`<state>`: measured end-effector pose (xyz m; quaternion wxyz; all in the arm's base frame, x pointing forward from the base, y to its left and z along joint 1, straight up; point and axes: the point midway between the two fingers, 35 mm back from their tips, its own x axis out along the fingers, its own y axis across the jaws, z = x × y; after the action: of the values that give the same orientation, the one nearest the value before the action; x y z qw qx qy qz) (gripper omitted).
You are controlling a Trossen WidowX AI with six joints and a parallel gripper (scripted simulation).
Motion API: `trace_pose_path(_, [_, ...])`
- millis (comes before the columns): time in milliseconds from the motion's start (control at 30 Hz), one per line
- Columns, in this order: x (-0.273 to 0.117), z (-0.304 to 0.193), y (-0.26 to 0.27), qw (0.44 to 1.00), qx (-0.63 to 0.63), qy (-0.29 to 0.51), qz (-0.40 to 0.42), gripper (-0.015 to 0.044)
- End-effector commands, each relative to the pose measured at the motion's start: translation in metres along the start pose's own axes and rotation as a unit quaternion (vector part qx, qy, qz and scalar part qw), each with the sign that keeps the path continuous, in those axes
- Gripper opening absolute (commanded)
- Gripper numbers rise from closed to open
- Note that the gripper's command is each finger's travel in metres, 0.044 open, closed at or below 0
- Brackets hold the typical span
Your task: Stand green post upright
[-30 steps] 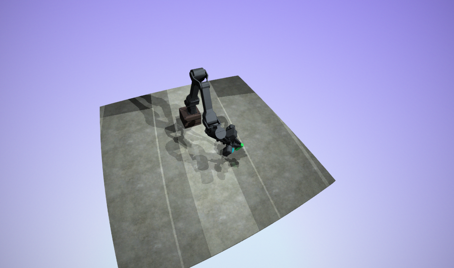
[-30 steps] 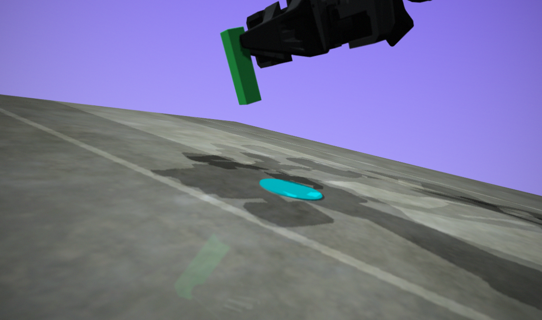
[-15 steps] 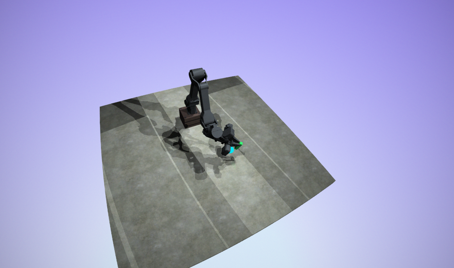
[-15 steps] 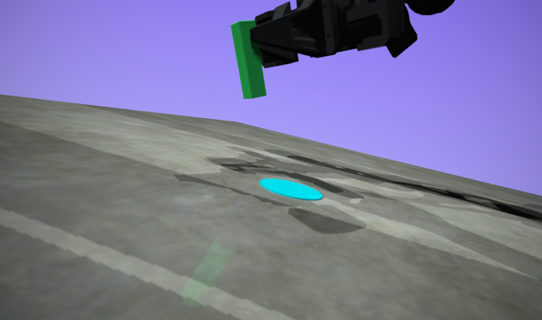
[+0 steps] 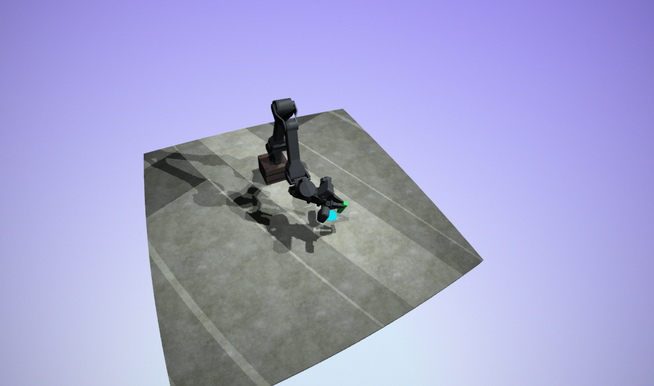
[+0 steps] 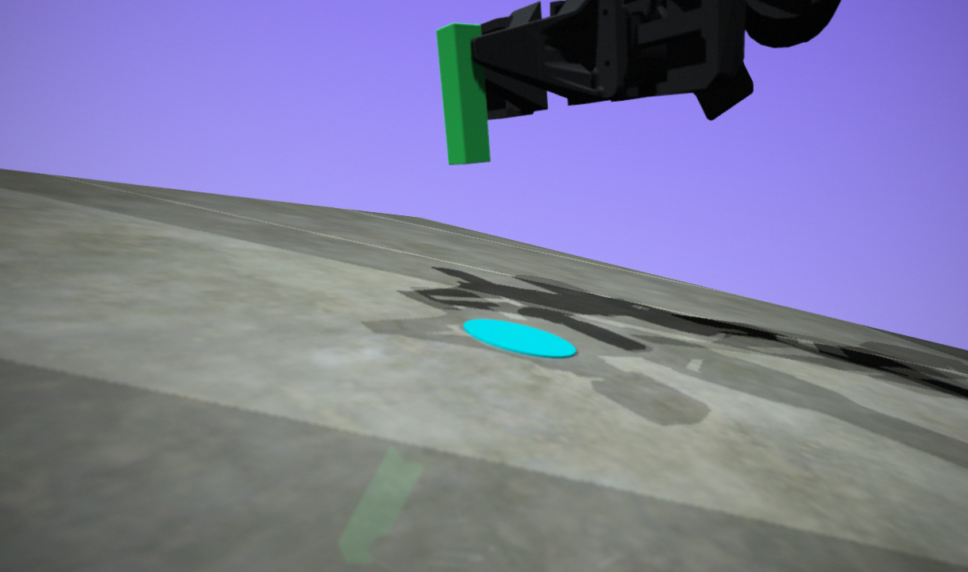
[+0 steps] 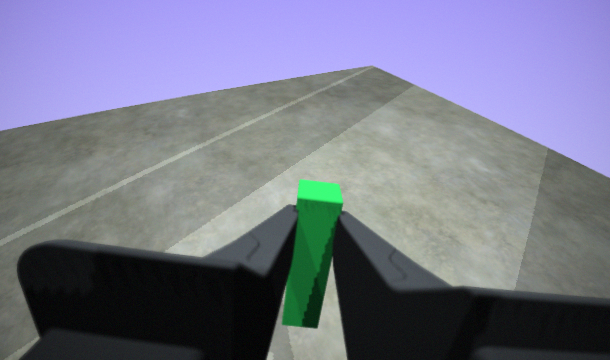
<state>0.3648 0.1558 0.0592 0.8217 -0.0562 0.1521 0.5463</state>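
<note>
My gripper (image 6: 481, 71) (image 7: 315, 218) (image 5: 340, 205) is shut on the green post (image 6: 463, 99) (image 7: 311, 255) (image 5: 344, 205). The post hangs almost upright in the air, gripped near its upper end, with its lower end well above the floor. The cyan circle (image 6: 518, 338) (image 5: 331, 215) lies flat on the floor below the post and a little to the right of it in the exterior view. In the top view the arm's wrist partly covers the circle. The circle does not show in the wrist view.
The arm's base stands on a brown block (image 5: 271, 171) behind the circle. The grey striped floor (image 5: 252, 288) (image 6: 188, 319) (image 7: 135, 150) carries the arm's dark shadows. A faint green patch (image 6: 376, 504) shows on the floor in front of the circle.
</note>
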Motion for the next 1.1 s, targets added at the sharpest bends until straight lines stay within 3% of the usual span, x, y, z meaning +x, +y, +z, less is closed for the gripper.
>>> trace_pose_path(0, [-0.003,0.0,0.003,1.0,-0.002,-0.011,0.005,0.0023])
trace_pose_path(1067, [-0.03,0.002,0.024,0.996,-0.035,-0.08,0.036,0.0023])
